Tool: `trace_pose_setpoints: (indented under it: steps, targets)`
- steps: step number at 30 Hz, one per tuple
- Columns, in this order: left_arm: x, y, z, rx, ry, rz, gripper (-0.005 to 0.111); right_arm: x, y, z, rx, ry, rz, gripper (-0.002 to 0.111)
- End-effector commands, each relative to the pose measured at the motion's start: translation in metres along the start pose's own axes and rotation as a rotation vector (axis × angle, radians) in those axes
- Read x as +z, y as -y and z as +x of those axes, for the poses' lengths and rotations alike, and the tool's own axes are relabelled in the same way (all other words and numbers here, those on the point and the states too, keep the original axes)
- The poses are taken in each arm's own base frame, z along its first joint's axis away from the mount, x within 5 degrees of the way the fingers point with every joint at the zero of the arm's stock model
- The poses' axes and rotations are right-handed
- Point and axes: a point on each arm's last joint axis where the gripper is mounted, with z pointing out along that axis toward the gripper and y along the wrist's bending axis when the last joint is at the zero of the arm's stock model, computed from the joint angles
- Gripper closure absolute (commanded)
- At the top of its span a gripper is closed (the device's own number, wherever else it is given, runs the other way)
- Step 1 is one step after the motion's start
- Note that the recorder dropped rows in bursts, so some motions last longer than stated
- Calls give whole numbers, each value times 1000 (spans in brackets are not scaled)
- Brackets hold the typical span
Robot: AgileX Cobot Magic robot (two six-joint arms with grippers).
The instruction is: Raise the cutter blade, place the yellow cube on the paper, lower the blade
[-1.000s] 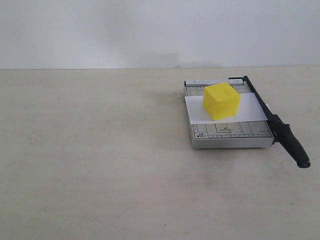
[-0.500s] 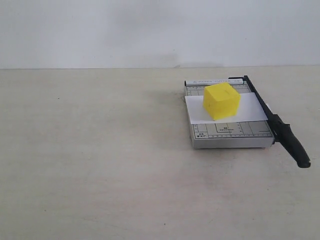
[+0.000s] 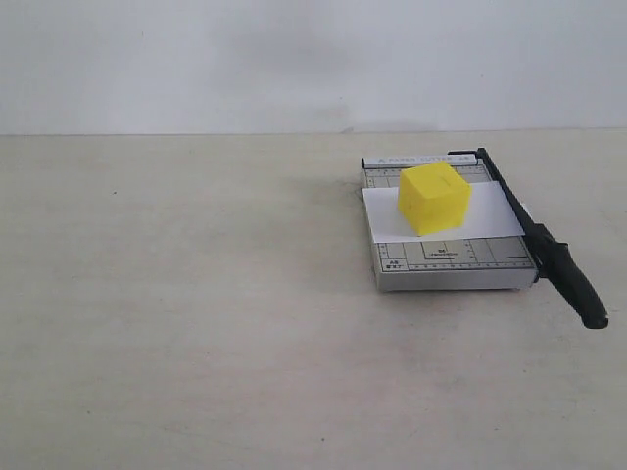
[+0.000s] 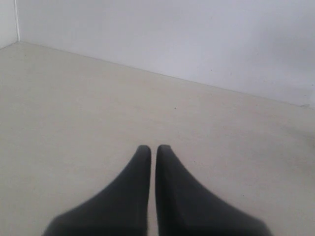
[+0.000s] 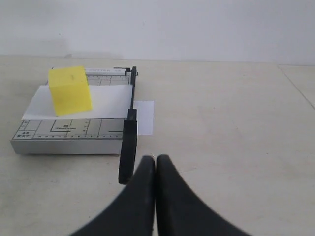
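Observation:
The yellow cube [image 3: 433,198] [image 5: 70,90] rests on the white paper [image 3: 490,217] [image 5: 108,103], which lies across the grey gridded cutter base [image 3: 441,259] [image 5: 64,132]. Along the base's right edge the black cutter blade [image 3: 549,250] [image 5: 129,142] lies down flat, its thick handle sticking out past the front. Neither arm shows in the exterior view. My right gripper [image 5: 155,158] is shut on nothing, high above the table and well back from the handle. My left gripper [image 4: 153,147] is shut over bare tabletop.
A beige tabletop [image 3: 196,294] runs back to a white wall [image 3: 294,59]. A strip of the paper pokes out beyond the blade on the right [image 5: 145,118].

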Motion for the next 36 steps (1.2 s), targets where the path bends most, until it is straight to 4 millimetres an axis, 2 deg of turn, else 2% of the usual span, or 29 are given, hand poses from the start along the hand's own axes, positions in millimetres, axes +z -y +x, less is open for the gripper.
trace_pose_setpoints:
  steps: [1,6,9,13,16,36]
  targets:
    - [0,0,1,-11,5,4,102,-3,-2,-4,36,78,-31,109]
    - [0,0,1,-11,5,4,102,-3,-2,-4,57,85,-34,109]
    - [0,0,1,-11,5,4,102,6,-4,14,130,24,-49,109]
    - [0,0,1,-11,5,4,102,20,-8,48,157,-60,-66,109]
    - [0,0,1,-11,4,4,102,20,-8,45,93,-28,-71,109]
    - [0,0,1,-11,4,4,102,20,-10,45,71,-20,-69,109]
